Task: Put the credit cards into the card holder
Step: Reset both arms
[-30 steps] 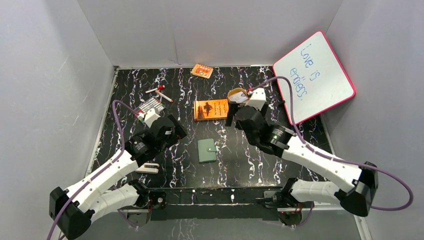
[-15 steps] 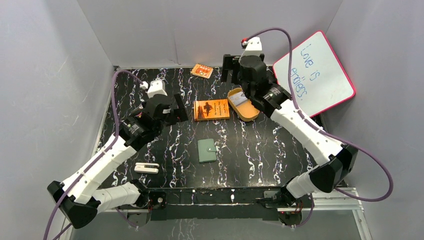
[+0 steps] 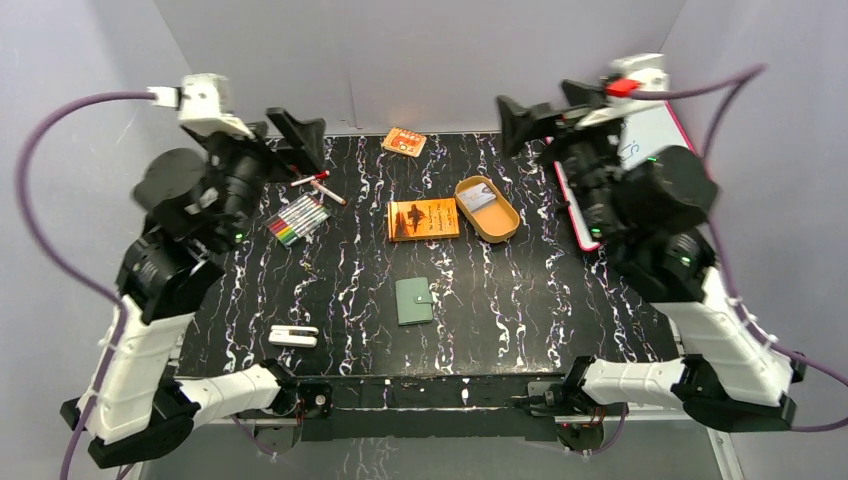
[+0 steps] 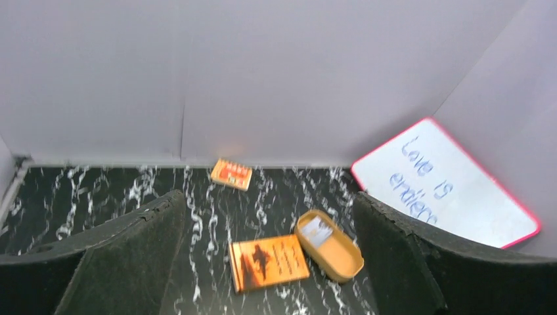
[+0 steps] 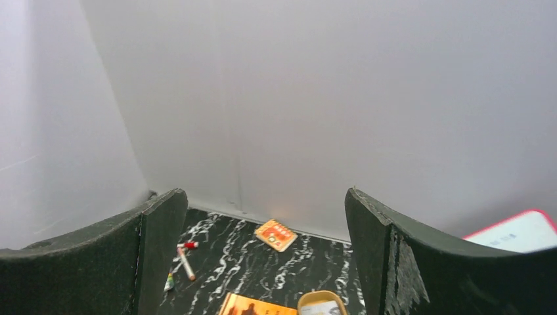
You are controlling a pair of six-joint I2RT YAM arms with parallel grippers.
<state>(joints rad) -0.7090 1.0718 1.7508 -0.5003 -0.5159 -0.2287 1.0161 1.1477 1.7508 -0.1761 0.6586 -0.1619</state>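
Looking from above, you have raised both arms high off the counter, left pincer and right pincer spread wide and empty, while the card holder lies shut mid-counter, untouched, so nothing has begun. Your left wrist view shows pale contents, perhaps cards, in the tan tin; your right wrist view catches only its far end, with the pale contents showing too.

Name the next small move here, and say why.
Probably lower the left gripper toward the card holder. It lies shut near the middle of the table, while the left and the right gripper both hang high, fingers open and empty, so nothing can be loaded until it is reached and opened.
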